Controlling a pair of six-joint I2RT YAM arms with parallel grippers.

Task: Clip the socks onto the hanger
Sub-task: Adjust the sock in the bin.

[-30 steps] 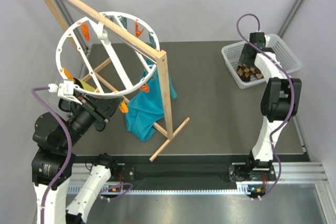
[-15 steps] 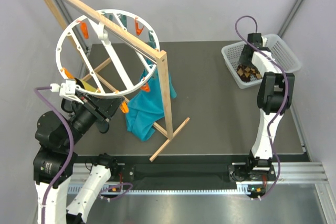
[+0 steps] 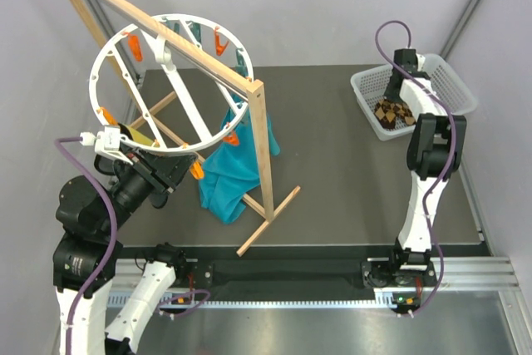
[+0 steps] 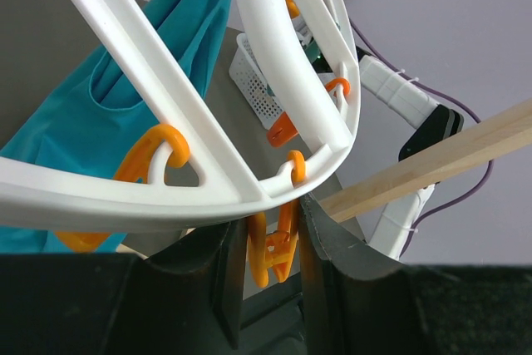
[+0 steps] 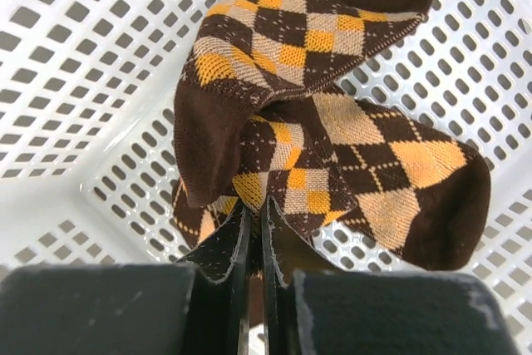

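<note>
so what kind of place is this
Likely a robot lab bench staged for laundry: plain walled booth, a white clip hanger on a wooden frame, and argyle socks in a mesh basket.

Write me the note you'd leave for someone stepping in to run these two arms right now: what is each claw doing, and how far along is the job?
Left gripper: shut on an orange clip that hangs from the rim of the hanger.
Right gripper: shut on a fold of the socks, which lie in the white basket at the far right of the table.
Done: a sock is grasped and a clip is pinched. No sock is on the hanger yet; a teal cloth hangs from it.
Left: lift a sock out, carry it to the held clip, clip it, then repeat for the rest.
</note>
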